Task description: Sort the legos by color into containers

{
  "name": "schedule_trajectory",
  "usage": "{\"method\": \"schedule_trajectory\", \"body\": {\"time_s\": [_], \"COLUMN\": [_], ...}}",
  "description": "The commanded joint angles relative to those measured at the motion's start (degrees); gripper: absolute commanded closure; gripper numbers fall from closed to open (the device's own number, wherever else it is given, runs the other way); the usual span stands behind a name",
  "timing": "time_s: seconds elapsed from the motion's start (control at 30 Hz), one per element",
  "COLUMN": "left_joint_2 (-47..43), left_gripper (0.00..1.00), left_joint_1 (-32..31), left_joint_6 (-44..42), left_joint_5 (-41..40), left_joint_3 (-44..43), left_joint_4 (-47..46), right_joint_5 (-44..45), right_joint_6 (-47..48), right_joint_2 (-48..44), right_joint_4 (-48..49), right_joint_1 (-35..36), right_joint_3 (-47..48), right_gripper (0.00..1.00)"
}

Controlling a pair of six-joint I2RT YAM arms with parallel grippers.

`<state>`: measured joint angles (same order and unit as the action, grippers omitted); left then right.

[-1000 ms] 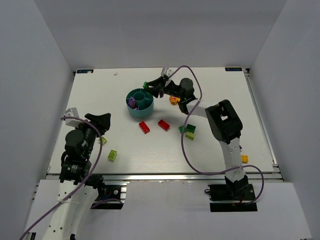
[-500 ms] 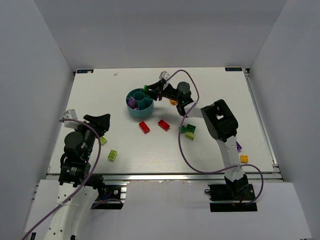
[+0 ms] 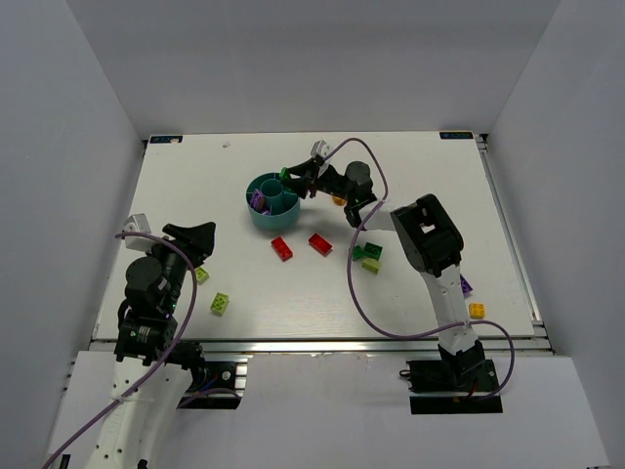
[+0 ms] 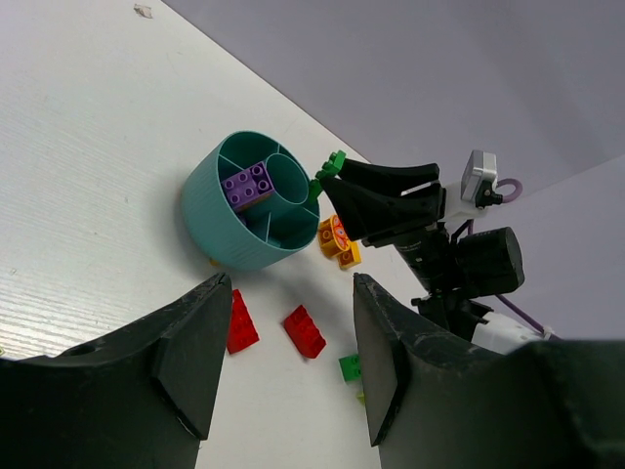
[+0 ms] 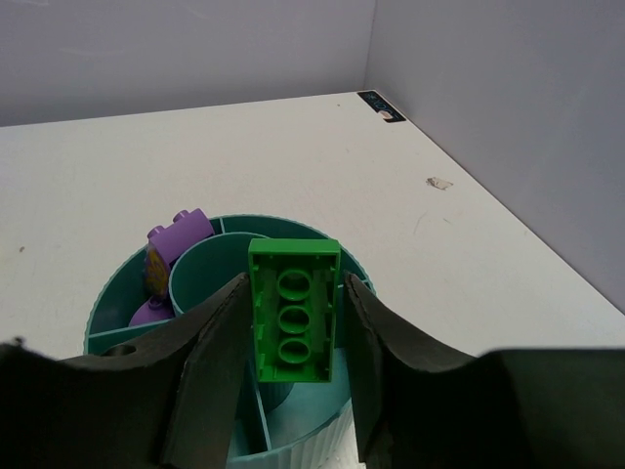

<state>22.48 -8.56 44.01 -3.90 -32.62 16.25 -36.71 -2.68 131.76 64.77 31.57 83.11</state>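
Note:
The round teal bowl (image 3: 256,207) stands at the table's far middle, with purple bricks (image 3: 258,200) in a left compartment. My right gripper (image 3: 293,179) is opening to release a green brick (image 3: 285,174) above the bowl's far right rim. In the right wrist view the green brick (image 5: 293,308) shows its underside between the fingers (image 5: 210,342), over the bowl (image 5: 103,308) beside the central ring. My left gripper (image 3: 195,239) is open and empty at the near left. Two red bricks (image 3: 281,248) (image 3: 319,242) lie in front of the bowl.
An orange brick (image 3: 339,198) lies right of the bowl. Dark green (image 3: 372,251) and lime (image 3: 370,265) bricks lie under the right arm. Two lime bricks (image 3: 221,304) (image 3: 200,275) lie near the left gripper. Purple (image 3: 466,286) and orange (image 3: 477,310) bricks lie near right.
My right gripper has moved down a little with the green brick, over the bowl's rim. It has hardly moved in the last half second. The left arm is still.

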Motion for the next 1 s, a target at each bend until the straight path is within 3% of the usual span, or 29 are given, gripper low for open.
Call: {"method": "schedule_trajectory", "body": {"time_s": [0.0,0.1,0.17,0.53,0.63,0.7,0.73,0.77,0.8,0.87,0.9,0.97], "left_joint_2": [0.46,0.46,0.46,0.28,0.55,0.72,1.16,1.42,1.77,2.65,2.92,3.88], "left_gripper": [0.38,0.38,0.38,0.38,0.38,0.39,0.4,0.42,0.45,0.66,0.75,0.87], "left_joint_1": [0.21,0.21,0.21,0.21,0.21,0.21,0.21,0.29,0.21,0.21,0.21,0.21], "left_joint_6": [0.29,0.29,0.38,0.46,0.55,0.55,0.38,0.11,0.03,-0.68,-0.85,-0.77], "left_joint_5": [0.21,0.3,0.3,0.39,0.3,0.47,0.73,0.91,1.0,1.26,1.09,-0.13], "left_joint_3": [-0.16,-0.16,-0.16,-0.69,-0.78,-1.21,-1.39,-1.65,-2.18,-2.71,-2.88,-3.85], "left_joint_4": [-1.04,-1.22,-1.22,-1.31,-1.49,-1.31,-1.22,-0.61,-0.08,1.24,1.76,4.12], "right_joint_5": [0.32,0.32,0.32,1.29,1.2,1.55,1.29,1.03,0.68,-2.65,-3.71,-5.48], "right_joint_6": [0.39,0.22,0.22,0.22,-2.06,-5.82,-6.98,-7.51,-6.13,-1.39,4.64,10.21], "right_joint_2": [0.16,0.07,0.07,-0.54,-1.59,-2.73,-4.57,-5.72,-8.17,-10.55,-13.35,-17.13], "right_joint_4": [4.13,4.13,4.13,3.78,4.92,3.27,1.08,-1.99,-11.59,-24.01,-36.0,-45.74], "right_joint_1": [-0.02,-0.02,-0.02,-0.11,-0.55,-1.51,-2.56,-3.09,-3.62,-4.5,-4.76,-5.29], "right_joint_3": [0.82,0.82,0.82,1.18,1.26,1.7,2.66,3.45,4.42,8.46,9.34,8.31], "right_gripper": [0.52,0.42,0.4,0.39,0.42,0.5,0.6,0.63,0.62,0.43,0.35,0.11]}}
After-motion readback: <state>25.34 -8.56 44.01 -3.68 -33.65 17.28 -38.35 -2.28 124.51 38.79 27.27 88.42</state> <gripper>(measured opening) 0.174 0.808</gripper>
